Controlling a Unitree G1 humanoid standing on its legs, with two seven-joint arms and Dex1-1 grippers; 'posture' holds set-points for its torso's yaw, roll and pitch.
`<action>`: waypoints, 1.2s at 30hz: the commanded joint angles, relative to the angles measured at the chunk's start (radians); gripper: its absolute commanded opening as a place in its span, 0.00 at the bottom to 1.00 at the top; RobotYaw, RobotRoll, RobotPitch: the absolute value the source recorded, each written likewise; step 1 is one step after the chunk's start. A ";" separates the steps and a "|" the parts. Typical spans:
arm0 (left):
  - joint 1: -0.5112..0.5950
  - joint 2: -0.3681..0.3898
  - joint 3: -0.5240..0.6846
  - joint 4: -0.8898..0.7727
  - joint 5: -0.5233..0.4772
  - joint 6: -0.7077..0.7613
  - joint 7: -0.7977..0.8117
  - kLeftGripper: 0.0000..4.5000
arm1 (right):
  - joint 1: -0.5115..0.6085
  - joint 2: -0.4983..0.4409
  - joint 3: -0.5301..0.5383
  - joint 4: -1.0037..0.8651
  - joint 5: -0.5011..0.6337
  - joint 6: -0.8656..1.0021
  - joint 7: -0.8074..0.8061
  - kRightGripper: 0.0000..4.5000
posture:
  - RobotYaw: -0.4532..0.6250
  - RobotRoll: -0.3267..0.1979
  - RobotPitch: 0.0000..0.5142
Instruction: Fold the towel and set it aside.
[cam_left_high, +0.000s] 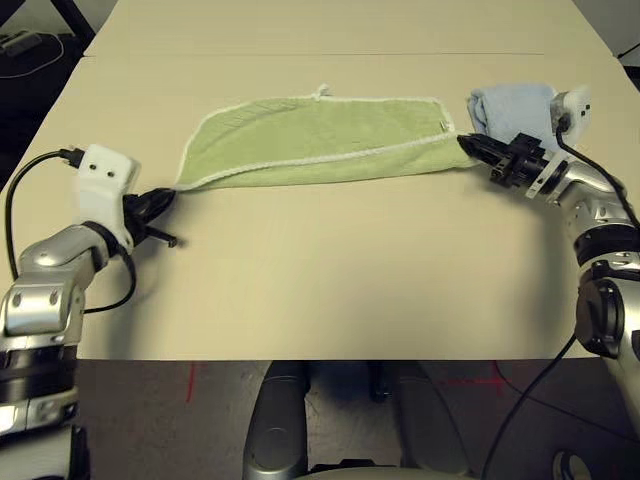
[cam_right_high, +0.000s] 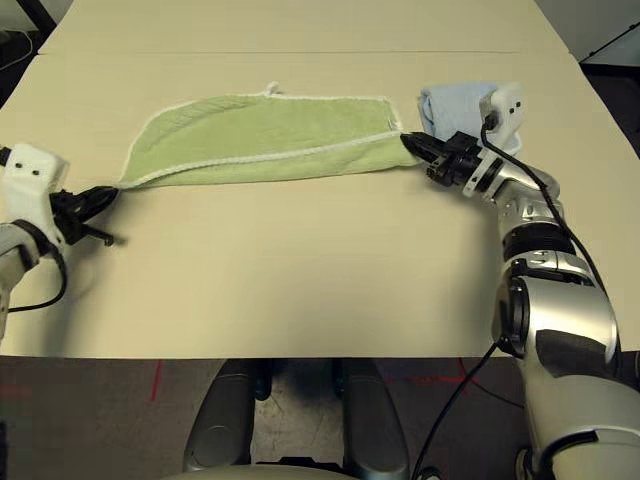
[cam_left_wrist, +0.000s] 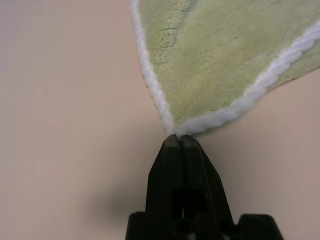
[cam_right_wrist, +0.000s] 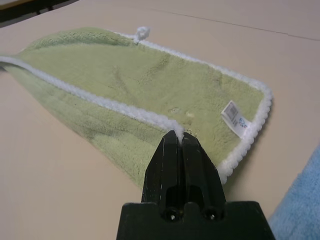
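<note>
Two towels lie on the surface (cam_left_high: 330, 280): we count one green towel (cam_left_high: 320, 140), folded over at centre, and one blue towel (cam_left_high: 510, 105) at three o'clock. Left end effector (cam_left_high: 160, 200) and right end effector (cam_left_high: 478, 148) each pinch a green corner.

light green towel (cam_left_high: 320, 135), half-folded, flat on table

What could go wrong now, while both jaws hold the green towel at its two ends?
1. Each gripper, left and right, pinches only the white edging of the towel, so a corner may slip out.
2. The folded layers look uneven, so the fold may end crooked.
3. The right gripper is close to the pale blue towel and may disturb it.
</note>
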 joint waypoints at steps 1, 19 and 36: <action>0.017 0.043 0.040 -0.059 -0.055 0.075 -0.049 0.01 | 0.031 -0.044 0.040 -0.040 -0.012 0.035 0.085 0.00 | 0.56 0.62 0.57; 0.020 0.171 0.044 -0.069 -0.186 0.277 -0.226 0.01 | 0.176 -0.184 0.171 -0.315 -0.009 0.170 0.360 0.00 | 0.55 0.62 0.56; 0.111 0.303 0.203 -0.101 -0.263 0.348 -0.316 0.01 | 0.239 -0.262 0.207 -0.323 0.020 0.181 0.391 0.00 | 0.56 0.62 0.55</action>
